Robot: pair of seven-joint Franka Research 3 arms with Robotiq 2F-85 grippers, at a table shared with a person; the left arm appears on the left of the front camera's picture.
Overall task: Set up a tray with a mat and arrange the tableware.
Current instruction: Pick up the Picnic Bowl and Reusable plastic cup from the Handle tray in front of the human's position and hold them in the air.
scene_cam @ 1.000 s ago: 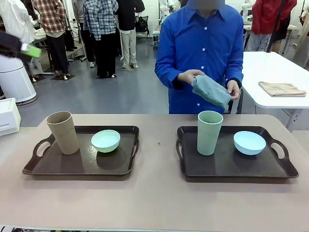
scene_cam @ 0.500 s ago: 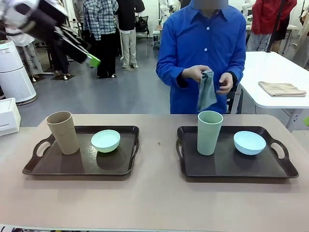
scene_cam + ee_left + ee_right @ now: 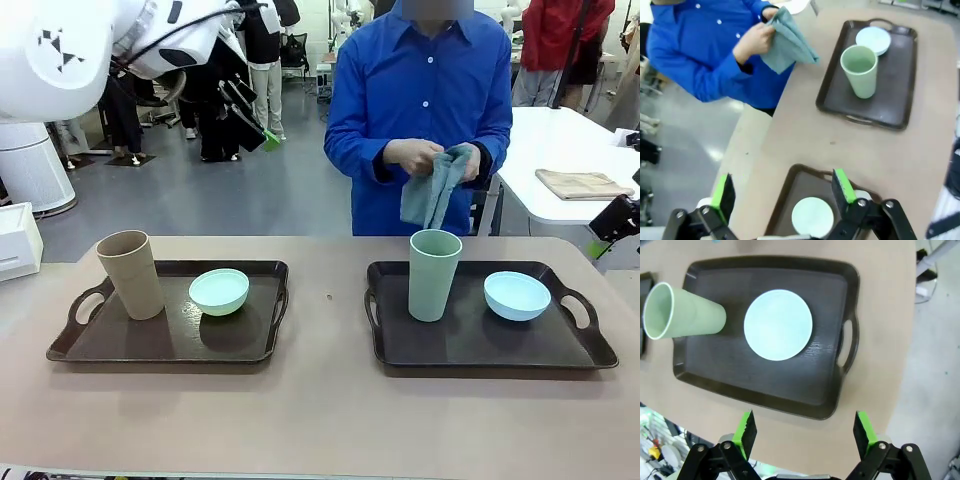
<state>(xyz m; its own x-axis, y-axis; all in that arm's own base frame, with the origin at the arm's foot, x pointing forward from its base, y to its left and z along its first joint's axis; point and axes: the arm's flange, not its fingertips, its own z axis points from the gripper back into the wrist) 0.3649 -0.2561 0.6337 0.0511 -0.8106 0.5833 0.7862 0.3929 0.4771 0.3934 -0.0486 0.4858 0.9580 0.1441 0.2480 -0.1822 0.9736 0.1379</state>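
Pincers first: the left pincer (image 3: pixel 782 192) stands fully open with nothing between its green pads, raised high in the air well to the left of the sage green cup (image 3: pixel 434 274). The right pincer (image 3: pixel 804 432) is likewise spread wide and empty, raised off to the right of that cup, past the right end of the tray. The sage green cup stands on its base at the left end of a dark tray (image 3: pixel 480 345) on the counter (image 3: pixel 320 420). The pale blue bowl (image 3: pixel 517 296) sits near the cup's right on the same tray, not touching it. Well to the cup's left lies a second dark tray (image 3: pixel 120 345), bearing the mint green bowl (image 3: pixel 219 291) and, farther left, the tan cup (image 3: pixel 130 274). Directly behind the sage green cup, the person's hands (image 3: pixel 412 155) hold a grey-teal mat (image 3: pixel 430 195), bunched and hanging above the counter's far edge.
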